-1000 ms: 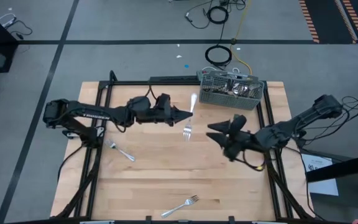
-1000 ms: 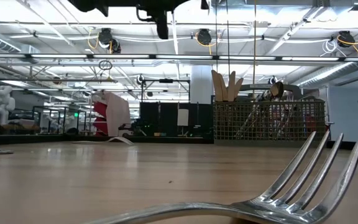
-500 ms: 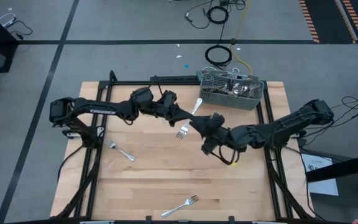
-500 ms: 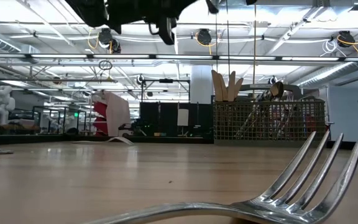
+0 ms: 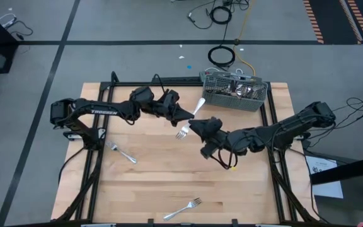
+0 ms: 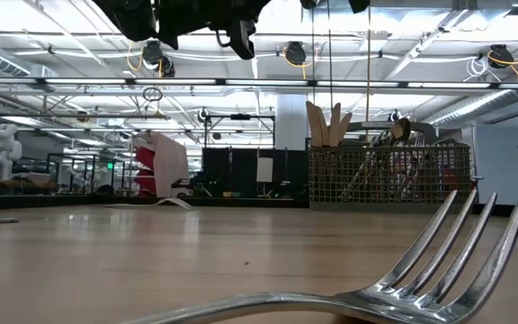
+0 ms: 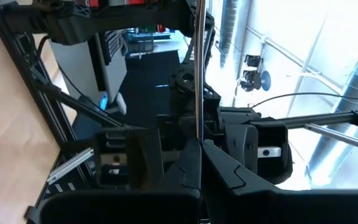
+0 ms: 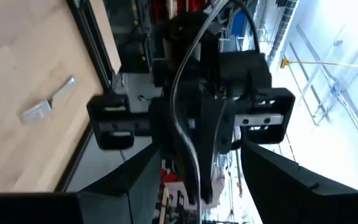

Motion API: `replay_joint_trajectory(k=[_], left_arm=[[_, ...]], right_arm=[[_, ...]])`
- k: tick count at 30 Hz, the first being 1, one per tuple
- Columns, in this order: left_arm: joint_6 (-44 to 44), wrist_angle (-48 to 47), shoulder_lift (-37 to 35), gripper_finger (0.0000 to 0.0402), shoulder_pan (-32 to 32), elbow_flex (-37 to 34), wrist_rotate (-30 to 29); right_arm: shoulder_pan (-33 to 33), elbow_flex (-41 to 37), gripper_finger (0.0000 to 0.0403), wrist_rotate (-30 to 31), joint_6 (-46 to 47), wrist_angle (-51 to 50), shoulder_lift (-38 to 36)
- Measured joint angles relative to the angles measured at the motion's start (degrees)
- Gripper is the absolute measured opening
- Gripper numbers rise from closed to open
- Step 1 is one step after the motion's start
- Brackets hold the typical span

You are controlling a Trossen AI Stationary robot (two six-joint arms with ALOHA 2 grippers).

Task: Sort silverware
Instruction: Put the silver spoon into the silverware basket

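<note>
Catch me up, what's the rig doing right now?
Sorting silverware. The left gripper is shut on a fork, holding it in the air above the middle of the table. The right gripper has its fingers open right beside that fork, possibly for a handover. Two more forks lie on the table, one on the left and one at the front edge. The grey caddy at the back already holds cutlery.

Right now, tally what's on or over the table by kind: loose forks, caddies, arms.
Forks lying on the table: 2, fork near the left edge and fork near the front edge
Fork held in the air: 1, held fork
Caddies: 1, grey caddy
Arms: 2
Total: 6
</note>
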Motion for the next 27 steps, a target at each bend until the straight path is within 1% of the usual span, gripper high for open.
replay_joint_trajectory(k=[3,8,12,15,18,24,25,27], left_arm=[[0.0,0.0,0.0,0.0003,0.0,0.0,-0.1],[0.1,-0.1,0.0,0.0003,-0.1,0.0,-1.0],[0.4,-0.2,0.0,0.0003,-0.1,0.0,-1.4],[1.4,-0.4,0.0,0.0003,-0.1,0.0,-1.5],[1.4,-0.4,0.0,0.0003,-0.1,0.0,-1.6],[1.4,-0.8,0.0,0.0004,-0.1,0.0,-1.6],[1.3,-1.1,0.0,0.0007,-0.1,0.0,-1.5],[1.3,-1.8,0.0,0.0018,-0.1,0.0,-1.5]], right_arm=[[-0.3,0.0,0.0208,-2.5,2.1,0.0,0.1],[-1.5,0.0,0.0207,-4.0,2.3,0.3,1.2],[-2.4,0.0,0.0191,-4.0,2.1,0.6,1.7],[-2.7,0.0,0.0162,-3.7,2.1,0.7,1.7],[-2.8,0.0,0.0124,-3.6,1.5,0.7,1.7],[-2.8,0.0,0.0026,-3.6,1.3,0.8,1.7],[-2.8,0.0,0.0015,-3.6,1.1,0.8,1.7],[-2.7,0.0,0.001,-3.6,1.0,0.9,1.7]])
